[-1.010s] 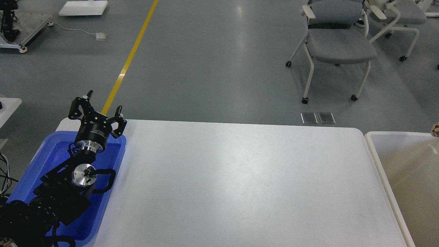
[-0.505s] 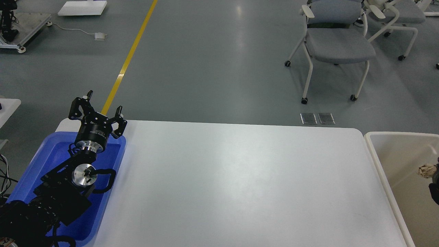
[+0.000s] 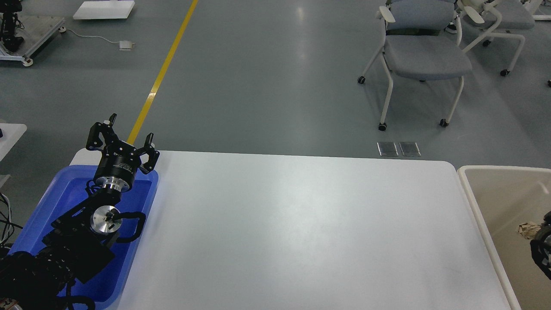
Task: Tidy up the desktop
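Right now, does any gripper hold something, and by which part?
The left gripper is open and holds nothing. The right gripper is cut off at the frame edge beside crumpled paper in the tub; a hold cannot be told.

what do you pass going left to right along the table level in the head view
blue tray → left claw above the tray's far end → white desktop → cream tub → crumpled paper → right claw, cut off by the picture's edge
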Controlling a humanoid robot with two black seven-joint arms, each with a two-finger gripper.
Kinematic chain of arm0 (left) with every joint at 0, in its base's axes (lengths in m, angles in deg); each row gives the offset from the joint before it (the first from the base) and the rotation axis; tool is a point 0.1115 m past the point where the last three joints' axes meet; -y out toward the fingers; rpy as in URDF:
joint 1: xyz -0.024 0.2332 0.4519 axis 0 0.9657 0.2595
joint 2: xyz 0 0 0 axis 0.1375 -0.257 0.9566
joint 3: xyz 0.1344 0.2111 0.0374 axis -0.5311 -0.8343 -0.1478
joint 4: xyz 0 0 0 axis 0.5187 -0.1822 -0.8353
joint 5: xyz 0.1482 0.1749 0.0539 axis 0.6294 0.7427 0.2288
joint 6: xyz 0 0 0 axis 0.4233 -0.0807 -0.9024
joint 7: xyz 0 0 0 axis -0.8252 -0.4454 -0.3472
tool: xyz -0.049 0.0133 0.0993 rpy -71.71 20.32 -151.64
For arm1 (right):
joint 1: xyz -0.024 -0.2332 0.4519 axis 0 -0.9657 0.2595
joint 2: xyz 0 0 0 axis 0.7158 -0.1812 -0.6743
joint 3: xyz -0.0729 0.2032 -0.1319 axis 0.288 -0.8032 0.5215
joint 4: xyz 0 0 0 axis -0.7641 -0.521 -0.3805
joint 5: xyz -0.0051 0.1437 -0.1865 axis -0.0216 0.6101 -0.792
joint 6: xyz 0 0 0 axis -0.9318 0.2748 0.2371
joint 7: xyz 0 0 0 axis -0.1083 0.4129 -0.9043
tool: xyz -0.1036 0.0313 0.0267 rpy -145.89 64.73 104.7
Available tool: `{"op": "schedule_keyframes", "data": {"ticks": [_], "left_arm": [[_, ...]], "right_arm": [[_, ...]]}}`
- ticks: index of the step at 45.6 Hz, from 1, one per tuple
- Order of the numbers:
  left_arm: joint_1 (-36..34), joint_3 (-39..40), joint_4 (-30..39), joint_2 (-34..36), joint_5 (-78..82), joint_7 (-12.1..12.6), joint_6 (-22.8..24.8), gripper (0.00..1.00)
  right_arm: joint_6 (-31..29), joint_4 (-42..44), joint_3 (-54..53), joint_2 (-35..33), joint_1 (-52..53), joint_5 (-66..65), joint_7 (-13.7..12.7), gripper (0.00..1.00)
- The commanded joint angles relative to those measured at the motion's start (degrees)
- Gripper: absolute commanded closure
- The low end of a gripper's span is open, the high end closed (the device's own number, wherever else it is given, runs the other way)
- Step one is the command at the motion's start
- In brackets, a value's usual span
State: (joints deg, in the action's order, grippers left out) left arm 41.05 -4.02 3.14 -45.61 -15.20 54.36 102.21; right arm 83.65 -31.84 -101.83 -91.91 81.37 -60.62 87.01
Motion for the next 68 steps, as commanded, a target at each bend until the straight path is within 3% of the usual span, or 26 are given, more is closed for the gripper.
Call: {"op": "schedule_keyframes", "data": {"ticks": [1, 25, 35, 50, 54, 60, 68], "left_arm": [[0.00, 0.00, 0.00, -0.01, 0.00, 0.00, 0.00, 0.00], [0.00, 0.00, 0.08, 0.07, 0.00, 0.00, 0.00, 0.00], [0.00, 0.00, 0.00, 0.07, 0.00, 0.00, 0.00, 0.00], [0.00, 0.00, 0.00, -0.01, 0.00, 0.00, 0.00, 0.00], [0.00, 0.00, 0.00, 0.07, 0.00, 0.00, -0.09, 0.00], [0.00, -0.09, 0.00, 0.07, 0.00, 0.00, 0.00, 0.00], [0.00, -0.09, 0.00, -0.01, 0.00, 0.00, 0.00, 0.00]], "right_arm": [[-0.39, 0.04, -3.76, 0.17, -0.26, 0.18, -0.11, 0.00], [-0.22, -0.66, -3.50, -1.59, 0.27, -0.08, 0.50, 0.00], [-0.75, -1.89, -7.97, -3.79, 2.46, 0.18, 0.59, 0.00], [-4.79, -22.19, -29.16, -9.33, 3.52, 0.35, 0.59, 0.00], [-7.77, -26.32, -31.45, -8.98, 3.35, 3.24, 0.50, 0.00], [-16.73, -29.84, -31.80, -8.54, 2.56, 17.91, 0.15, 0.00], [-26.40, -30.55, -31.63, -2.48, 2.64, 26.28, 0.15, 0.00]]}}
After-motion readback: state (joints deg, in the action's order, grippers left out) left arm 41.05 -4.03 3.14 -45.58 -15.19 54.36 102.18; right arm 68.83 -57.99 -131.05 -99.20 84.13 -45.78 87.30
